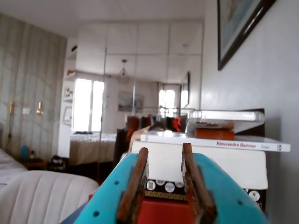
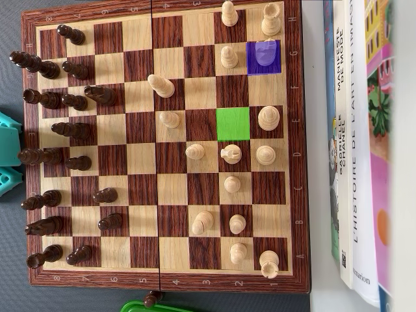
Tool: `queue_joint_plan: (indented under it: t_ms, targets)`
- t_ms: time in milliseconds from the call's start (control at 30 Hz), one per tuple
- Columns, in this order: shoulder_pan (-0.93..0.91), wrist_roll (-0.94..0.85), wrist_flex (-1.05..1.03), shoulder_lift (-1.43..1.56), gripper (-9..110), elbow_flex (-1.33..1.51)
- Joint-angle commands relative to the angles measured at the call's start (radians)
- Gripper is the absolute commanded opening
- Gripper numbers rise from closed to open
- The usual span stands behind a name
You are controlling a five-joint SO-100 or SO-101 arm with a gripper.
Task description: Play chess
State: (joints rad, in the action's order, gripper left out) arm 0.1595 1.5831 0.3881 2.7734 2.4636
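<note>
In the wrist view your gripper (image 1: pixel 166 156) points out level, its jaws apart around nothing (rusty-brown pads on teal). Beyond them sits a stack of books (image 1: pixel 215 144). From overhead, the chessboard (image 2: pixel 162 281) shows a purple-tinted knight (image 2: pixel 263 54) and a green-marked square (image 2: pixel 233 123) further along.

I read "Alessandro Baricco" on a white book spine (image 1: pixel 219 143) in the wrist view. Overhead, another spine (image 2: pixel 359 162) reads "L'HISTOIRE DE L'ART EN IMA…". The chessboard (image 2: pixel 300 149) rim carries file letters A–H.
</note>
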Motion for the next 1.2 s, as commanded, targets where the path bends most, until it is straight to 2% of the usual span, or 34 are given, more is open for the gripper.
queue_joint_plan:
  t_ms: [0,600,733,967,1167]
  targets:
    - [0.020,-0.008,-0.133,-0.005,12,-0.075]
    - [0.075,0.003,-0.917,-0.330,12,-0.379]
    - [0.075,0.008,-1.020,-0.417,12,-0.453]
    - [0.107,0.186,-1.190,-0.598,12,-0.588]
    - [0.112,0.232,-1.289,-0.790,12,-0.741]
